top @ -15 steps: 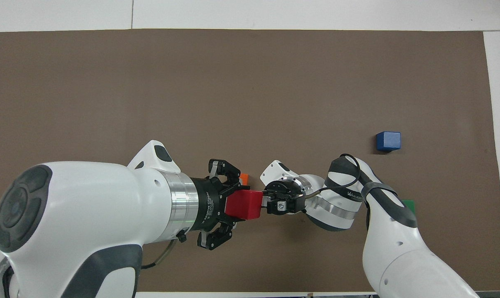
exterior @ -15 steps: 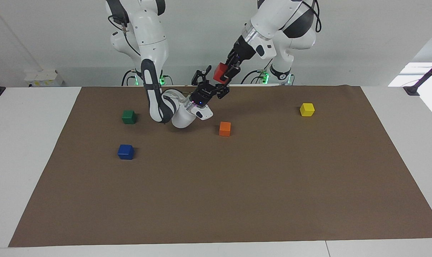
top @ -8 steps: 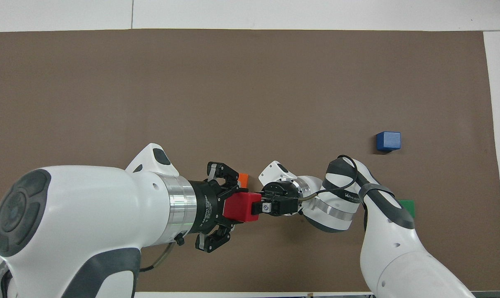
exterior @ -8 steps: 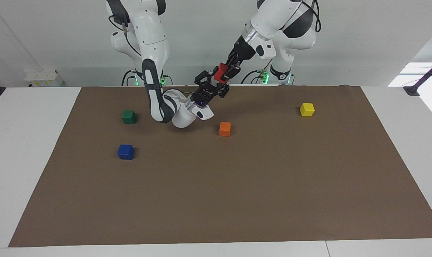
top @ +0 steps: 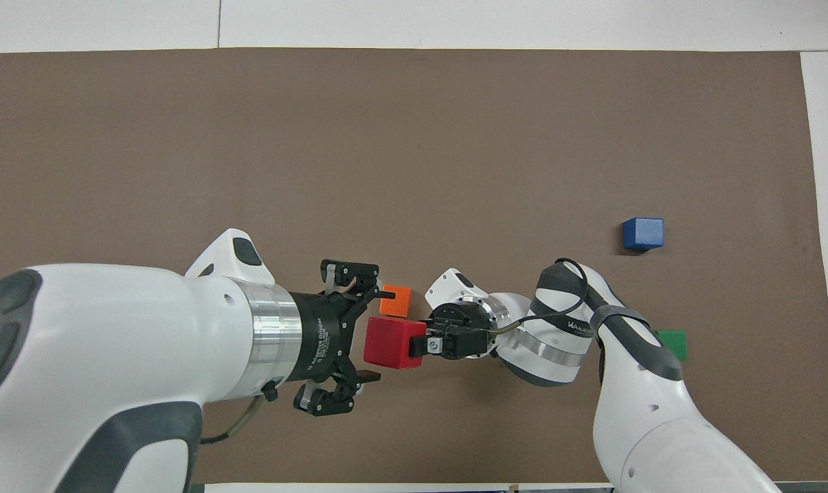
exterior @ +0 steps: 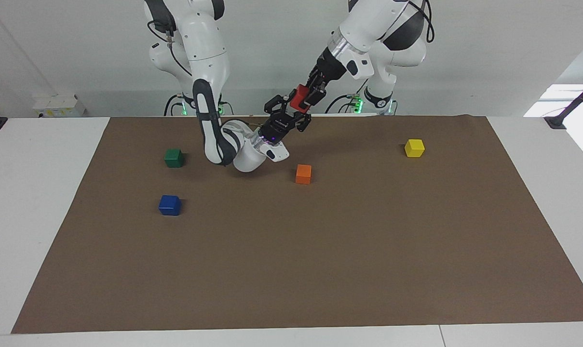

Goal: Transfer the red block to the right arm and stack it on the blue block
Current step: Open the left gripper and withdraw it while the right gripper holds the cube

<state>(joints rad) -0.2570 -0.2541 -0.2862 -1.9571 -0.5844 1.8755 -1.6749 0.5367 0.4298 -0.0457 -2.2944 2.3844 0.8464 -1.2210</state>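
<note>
The red block (exterior: 297,96) (top: 390,342) is up in the air over the part of the mat nearest the robots, between both grippers. My right gripper (exterior: 291,108) (top: 425,346) reaches up and is shut on one end of it. My left gripper (exterior: 310,94) (top: 378,335) is at the block's other end with its fingers spread wider than the block, so it is open. The blue block (exterior: 169,205) (top: 643,233) sits on the brown mat toward the right arm's end, with nothing on it.
An orange block (exterior: 303,173) (top: 395,301) lies on the mat just under the grippers. A green block (exterior: 174,157) (top: 674,342) sits nearer to the robots than the blue one. A yellow block (exterior: 414,147) sits toward the left arm's end. The brown mat (exterior: 320,265) covers the table.
The right gripper closed in on the red block. The left gripper's fingers have spread open and it has drawn back a little. The block has stayed at about the same height.
</note>
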